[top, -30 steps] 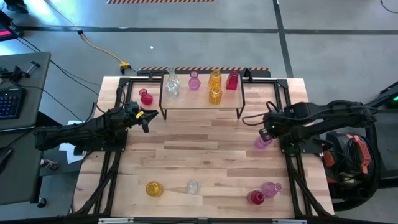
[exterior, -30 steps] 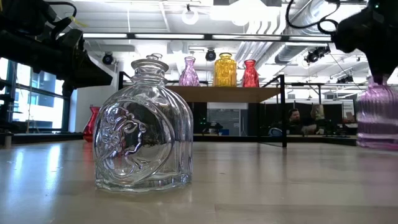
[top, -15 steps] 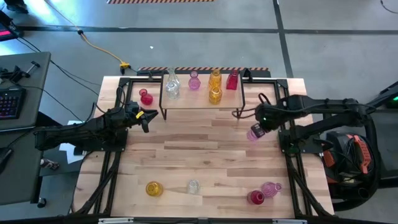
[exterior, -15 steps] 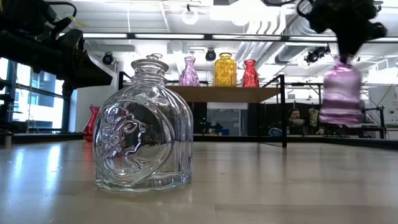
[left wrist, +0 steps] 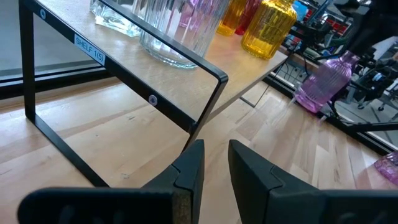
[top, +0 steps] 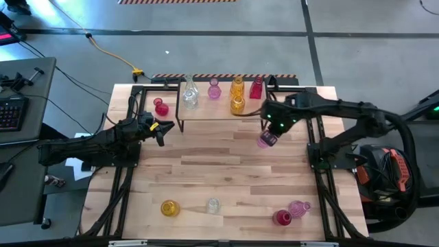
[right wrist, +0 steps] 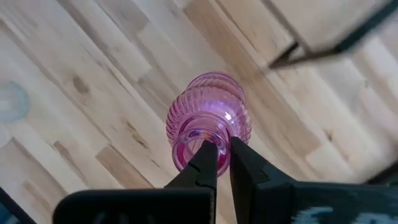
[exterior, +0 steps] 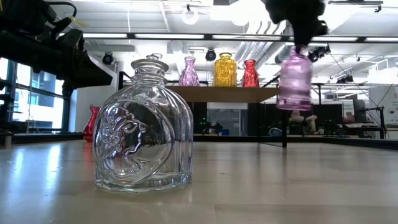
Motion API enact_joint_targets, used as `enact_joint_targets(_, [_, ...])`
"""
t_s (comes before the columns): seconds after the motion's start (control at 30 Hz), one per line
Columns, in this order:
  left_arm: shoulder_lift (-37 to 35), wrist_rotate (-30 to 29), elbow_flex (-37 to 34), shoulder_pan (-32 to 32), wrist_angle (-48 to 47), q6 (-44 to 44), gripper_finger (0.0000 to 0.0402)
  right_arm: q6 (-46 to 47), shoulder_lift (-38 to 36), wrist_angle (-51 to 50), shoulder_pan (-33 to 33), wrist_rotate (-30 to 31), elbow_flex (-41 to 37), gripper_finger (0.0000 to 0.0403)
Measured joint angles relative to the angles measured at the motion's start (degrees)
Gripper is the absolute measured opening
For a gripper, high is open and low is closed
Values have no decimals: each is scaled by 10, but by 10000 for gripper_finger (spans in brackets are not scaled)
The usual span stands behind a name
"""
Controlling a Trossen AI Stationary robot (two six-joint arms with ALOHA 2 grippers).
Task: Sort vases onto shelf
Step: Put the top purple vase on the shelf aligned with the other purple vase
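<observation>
Right gripper (top: 272, 127) is pinching a ribbed purple vase (top: 265, 139) by the rim, hanging beside the shelf (top: 206, 110). Six vases are sitting there; five are waiting on the table.

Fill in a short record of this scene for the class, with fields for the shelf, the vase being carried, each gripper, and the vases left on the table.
shelf: light-wood shelf at the table's far edge, six vases on it
carried vase: pink-purple vase, in the air near the shelf's right end
right gripper: shut on the pink-purple vase's rim
left gripper: holds nothing, near the shelf's left legs
table: red vase left of the shelf; amber vase, clear vase, magenta vase and pink vase along the near edge
</observation>
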Motion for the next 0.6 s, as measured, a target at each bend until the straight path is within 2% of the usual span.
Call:
enact_joint_targets(0.23, [0, 0, 0, 0, 0, 0, 65, -80, 92, 0, 0, -3, 91, 0])
enact_joint_targets(0.4, [0, 0, 0, 0, 0, 0, 65, -113, 149, 17, 4, -17, 126, 0])
enact_joint_targets(0.6, [0, 0, 0, 0, 0, 0, 65, -153, 201, 51, 6, -70, 155, 0])
